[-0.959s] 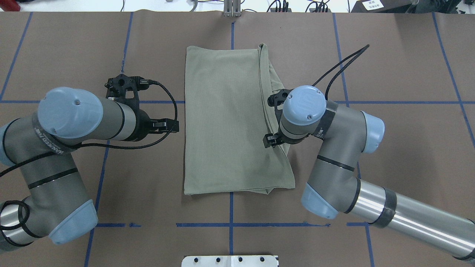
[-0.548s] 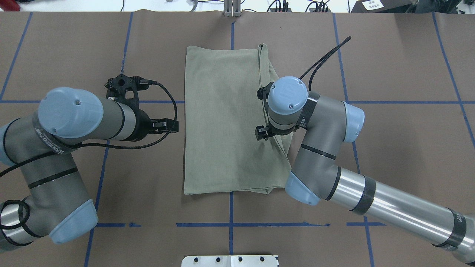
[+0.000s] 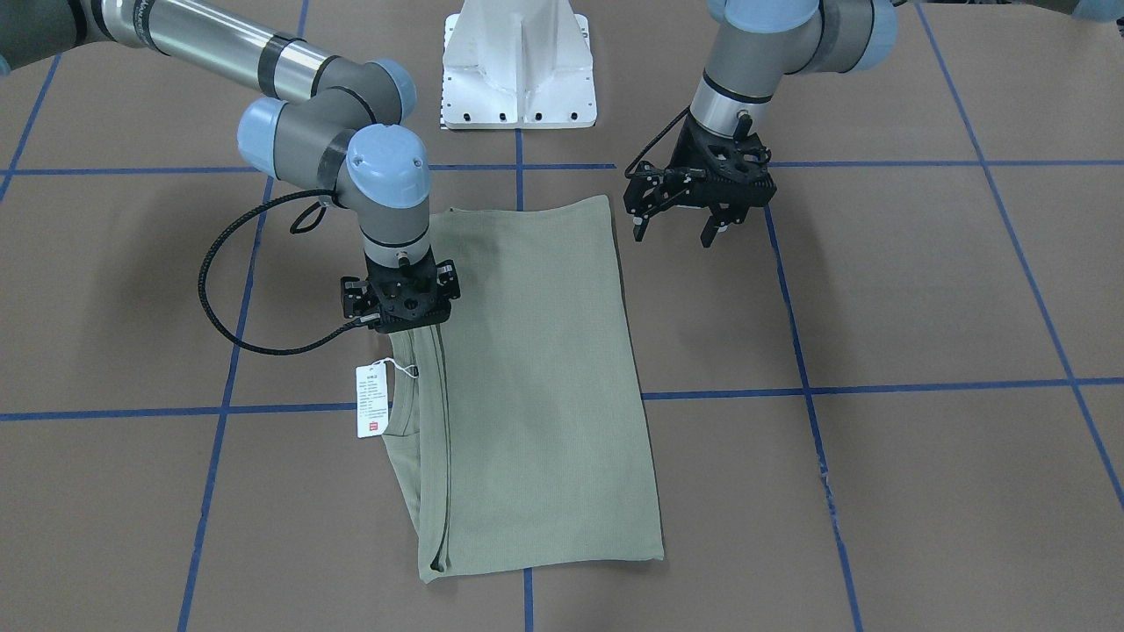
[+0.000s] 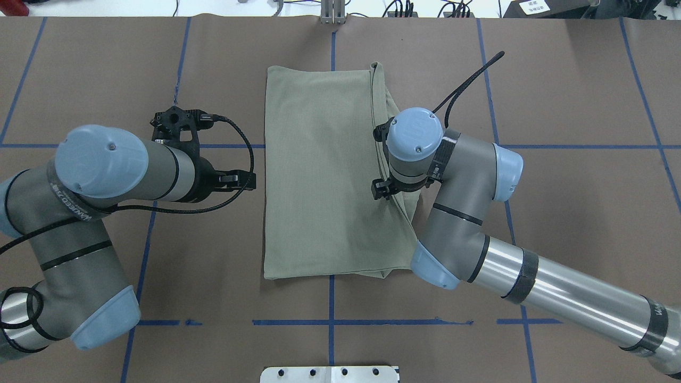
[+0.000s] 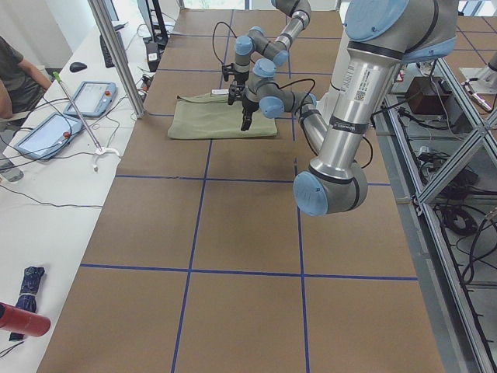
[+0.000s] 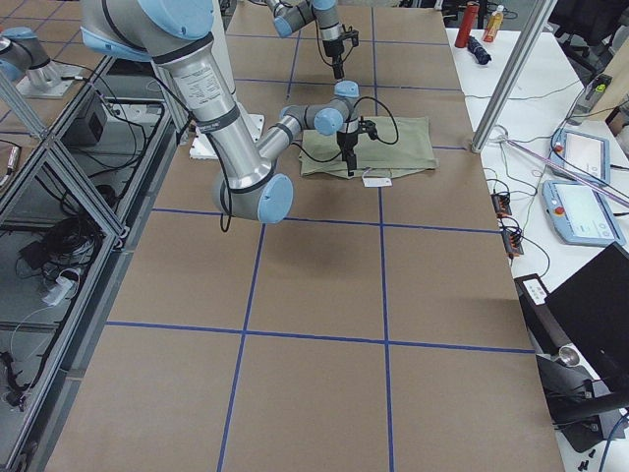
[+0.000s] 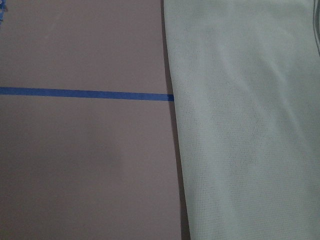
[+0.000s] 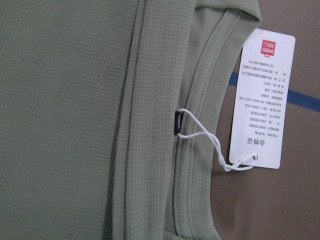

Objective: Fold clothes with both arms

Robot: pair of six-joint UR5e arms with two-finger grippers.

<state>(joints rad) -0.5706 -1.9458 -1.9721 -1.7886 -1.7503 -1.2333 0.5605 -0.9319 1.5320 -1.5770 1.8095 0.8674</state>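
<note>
The sage-green shirt (image 3: 536, 377) lies folded into a long rectangle on the brown table (image 3: 922, 307); it also shows in the overhead view (image 4: 319, 175). Its ribbed collar (image 8: 200, 125) and white hang tag with a red mark (image 3: 372, 400) stick out at one long edge. My right gripper (image 3: 406, 332) points straight down on that edge, just beside the collar. Its fingers are hidden, so I cannot tell whether it is open or shut. My left gripper (image 3: 673, 235) is open and empty, hovering over bare table just off the shirt's other long edge.
Blue tape lines (image 4: 330, 322) grid the table. The white pedestal base (image 3: 518, 66) stands at the robot's side. A bench with tablets (image 5: 46, 132), a metal post (image 5: 116, 54) and a person (image 5: 12, 74) lie beyond the far edge.
My right arm was already over the shirt's collar-side edge and has only shifted slightly. The left arm and the shirt have not moved.
</note>
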